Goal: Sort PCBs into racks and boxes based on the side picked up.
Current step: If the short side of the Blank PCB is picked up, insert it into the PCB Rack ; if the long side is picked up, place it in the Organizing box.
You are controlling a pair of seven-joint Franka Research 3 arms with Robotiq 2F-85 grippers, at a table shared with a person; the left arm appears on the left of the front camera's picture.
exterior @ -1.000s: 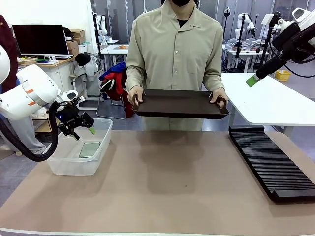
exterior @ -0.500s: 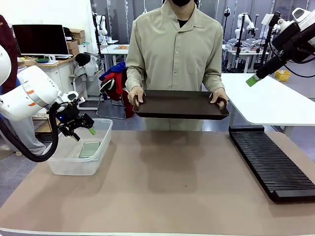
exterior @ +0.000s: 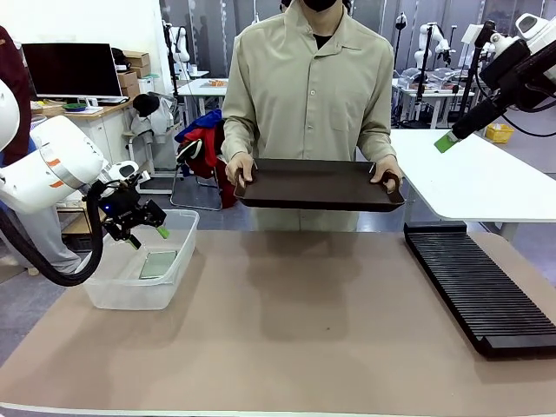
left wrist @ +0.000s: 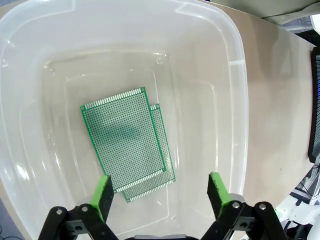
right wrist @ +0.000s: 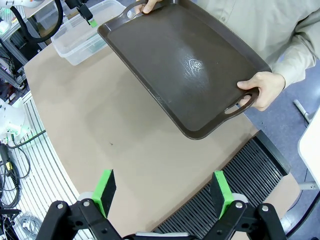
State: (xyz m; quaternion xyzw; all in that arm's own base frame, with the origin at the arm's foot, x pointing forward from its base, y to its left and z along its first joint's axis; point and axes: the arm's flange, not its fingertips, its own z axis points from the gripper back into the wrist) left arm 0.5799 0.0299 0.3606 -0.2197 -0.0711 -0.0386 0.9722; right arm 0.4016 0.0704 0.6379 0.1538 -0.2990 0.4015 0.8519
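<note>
**A:** Front view first. Has anything moved in the last second?

**B:** Barely. The left gripper (exterior: 139, 228) hangs over the clear box (exterior: 178, 276) exactly where it was, and the person goes on holding the dark tray (exterior: 317, 185) level above the far edge of the table. I read that as a drop-off already finished and the arm pausing before its next pick.

**A:** And the right side?

**B:** The right gripper (exterior: 448, 141) is raised high over the rack (exterior: 478, 291), well clear of it. From here I cannot tell its jaws.

**A:** Left wrist view?

**B:** The left gripper (left wrist: 160, 192) points down at a slant into the box (left wrist: 235, 85), jaws spread wide and empty. Two PCBs (left wrist: 127, 144) lie flat on the box floor, one stacked on the other and slightly offset.

**A:** Right wrist view?

**B:** The right gripper (right wrist: 164, 192) is spread apart too, holding nothing. It looks down on the tray (right wrist: 185, 60), whose surface is bare, gripped by a hand (right wrist: 260, 90) at its handle, with the rack (right wrist: 240, 190) below.
</note>
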